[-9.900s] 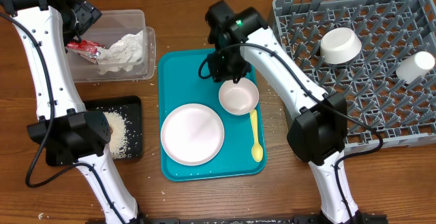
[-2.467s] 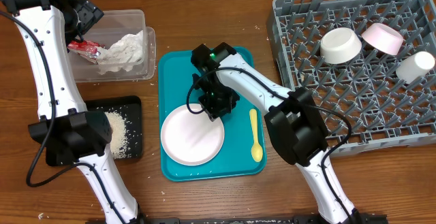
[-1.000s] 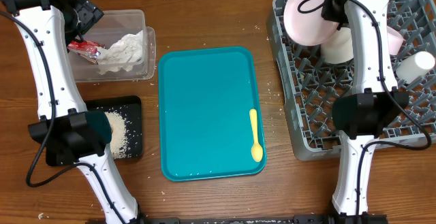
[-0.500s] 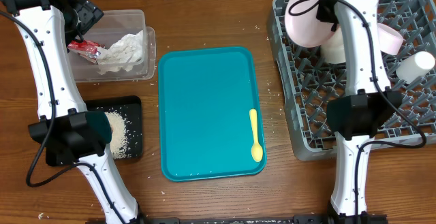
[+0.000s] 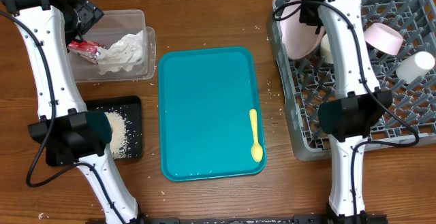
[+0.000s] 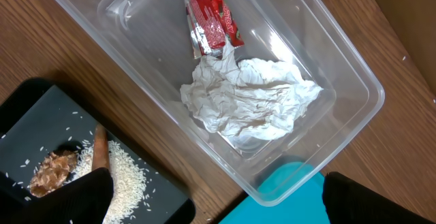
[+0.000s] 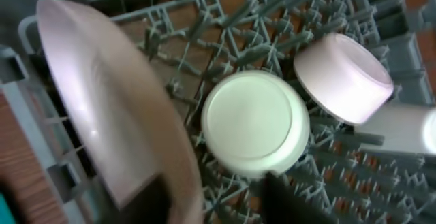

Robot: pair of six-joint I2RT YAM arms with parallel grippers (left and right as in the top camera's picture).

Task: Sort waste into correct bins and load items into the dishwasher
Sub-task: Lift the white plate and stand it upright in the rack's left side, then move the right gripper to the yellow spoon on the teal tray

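The pale pink plate [image 7: 102, 94] stands on edge among the pegs at the back left of the grey dishwasher rack [image 5: 409, 125]. My right gripper [image 7: 214, 207] is open astride its rim, the right finger [image 7: 286, 200] clear of the plate. Beside it lie the white bowl [image 7: 253, 123], the pink dish [image 7: 340, 77] and the white cup [image 5: 415, 66]. The yellow spoon [image 5: 255, 142] lies on the teal tray [image 5: 204, 108]. My left gripper [image 6: 228, 200] hangs open and empty over the clear tub [image 6: 344, 60], which holds the napkin [image 6: 248, 105] and the red wrapper [image 6: 208, 16].
The black tray [image 6: 41, 125] at the front left holds rice [image 6: 126, 180], a brown lump [image 6: 49, 173] and an orange stick [image 6: 101, 149]. A few rice grains lie on the wooden table [image 5: 204, 6]. The right arm [image 5: 347, 54] reaches across the rack's left half.
The right gripper has lowered the plate on edge into the rack's left rows and its jaws have parted. The left arm has not moved.
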